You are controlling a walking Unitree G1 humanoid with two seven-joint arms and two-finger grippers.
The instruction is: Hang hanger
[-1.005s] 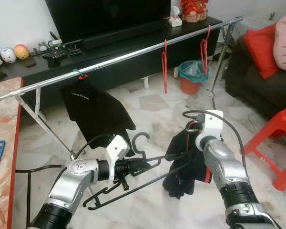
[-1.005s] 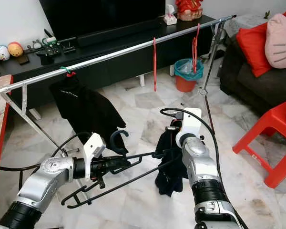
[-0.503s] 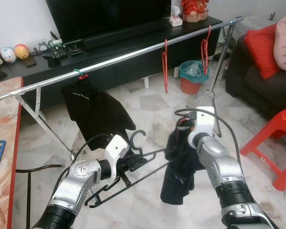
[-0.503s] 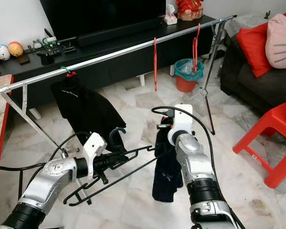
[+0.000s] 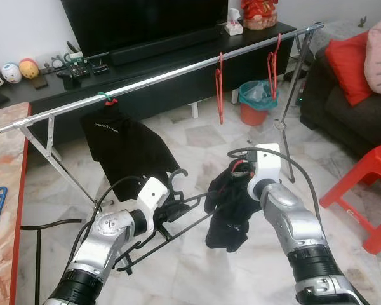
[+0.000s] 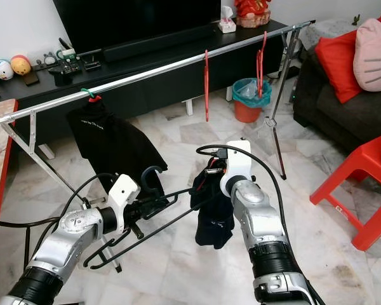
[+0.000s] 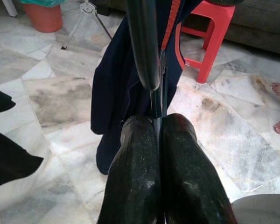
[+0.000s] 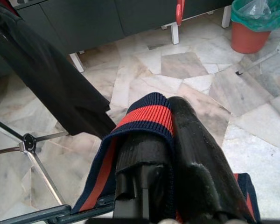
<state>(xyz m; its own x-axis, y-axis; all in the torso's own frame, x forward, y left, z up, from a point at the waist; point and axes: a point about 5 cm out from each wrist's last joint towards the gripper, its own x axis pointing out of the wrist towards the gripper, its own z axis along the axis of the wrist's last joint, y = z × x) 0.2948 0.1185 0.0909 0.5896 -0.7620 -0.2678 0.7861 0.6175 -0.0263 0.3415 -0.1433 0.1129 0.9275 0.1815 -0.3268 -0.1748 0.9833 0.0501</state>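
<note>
Hanger [image 5: 171,213], black, sits low before the rail [image 5: 159,76], gripped by the left gripper [image 5: 168,210]; the right gripper [image 5: 238,184] has lifted its dark garment [image 5: 228,216] nearer the hanger's end.

Left wrist view: fingers [image 7: 140,186] pinched on the wire.

Right wrist view: fingers [image 8: 196,154] clamp the striped collar, so dressing precedes hanging.

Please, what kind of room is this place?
Most likely a home living room: a large black television on a long black cabinet, a dark sofa with a red cushion, and a marble tile floor.
</note>
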